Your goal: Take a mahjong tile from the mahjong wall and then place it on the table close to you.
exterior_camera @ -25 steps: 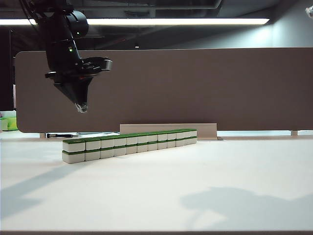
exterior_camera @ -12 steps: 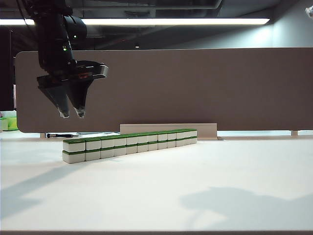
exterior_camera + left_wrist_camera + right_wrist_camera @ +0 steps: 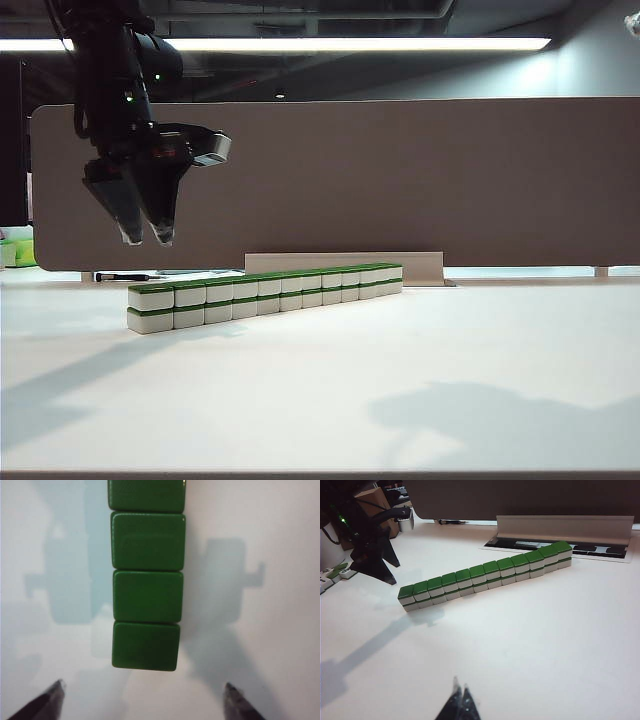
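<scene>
White table (image 3: 420, 380) is carrying the mahjong wall (image 3: 265, 293), hard, light, slick tiles best pinched across the end tile's (image 3: 145, 645) sides. Left gripper (image 3: 146, 235) is hovering above it, spread, empty. Right gripper (image 3: 459, 702) is waiting nearer, closed, empty.

No text, label, brand, number or sign can be read in any view; the green tops of the mahjong wall (image 3: 146, 595) are seen plain and unmarked; nothing legible is shown on the table (image 3: 420, 360).
</scene>
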`<state>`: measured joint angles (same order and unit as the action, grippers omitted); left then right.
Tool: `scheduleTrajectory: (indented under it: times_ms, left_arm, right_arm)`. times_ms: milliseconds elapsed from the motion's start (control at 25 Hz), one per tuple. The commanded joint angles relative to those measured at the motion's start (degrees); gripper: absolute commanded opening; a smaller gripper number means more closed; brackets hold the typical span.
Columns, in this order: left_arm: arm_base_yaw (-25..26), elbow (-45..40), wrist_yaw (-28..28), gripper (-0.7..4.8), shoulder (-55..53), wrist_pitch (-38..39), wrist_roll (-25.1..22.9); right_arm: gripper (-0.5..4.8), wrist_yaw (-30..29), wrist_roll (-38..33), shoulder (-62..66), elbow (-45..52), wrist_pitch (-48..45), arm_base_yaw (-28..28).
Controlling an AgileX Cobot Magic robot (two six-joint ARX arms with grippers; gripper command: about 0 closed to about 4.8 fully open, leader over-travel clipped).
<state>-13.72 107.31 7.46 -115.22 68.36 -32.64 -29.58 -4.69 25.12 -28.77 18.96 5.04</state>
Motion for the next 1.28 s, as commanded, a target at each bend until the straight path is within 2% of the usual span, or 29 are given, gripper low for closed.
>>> scheduleTrajectory:
  times_ms: [40,400,961,1041,1201,1281]
  left_arm:
    - [-0.04,0.07,0.31,4.09,-1.22,0.28,-0.37]
    - [-0.04,-0.2,0.02,4.07,-5.35,1.01,-0.35]
    - [-0.04,-0.26,-1.44,3.98,-10.38,-2.47,-0.35]
    - [-0.04,-0.35,-1.46,3.88,-10.38,-3.43,-0.35]
    - [-0.04,-0.35,-1.44,3.24,-10.38,-4.15,-0.33]
    - [-0.04,-0.35,-1.44,3.16,-10.38,-4.17,-0.33]
  right_arm:
    - [-0.01,-0.15,-0.04,0.04,-0.26,-0.57,0.02]
    - [-0.01,-0.15,-0.04,-0.07,-0.26,-0.55,0.02]
    - [-0.01,-0.13,-0.04,-0.09,-0.26,-0.5,0.0]
    - [-0.01,-0.13,-0.04,-0.09,-0.26,-0.5,0.0]
    - [-0.01,-0.13,-0.04,-0.09,-0.26,-0.5,0.0]
    - [-0.01,-0.13,-0.04,-0.09,-0.26,-0.5,0.0]
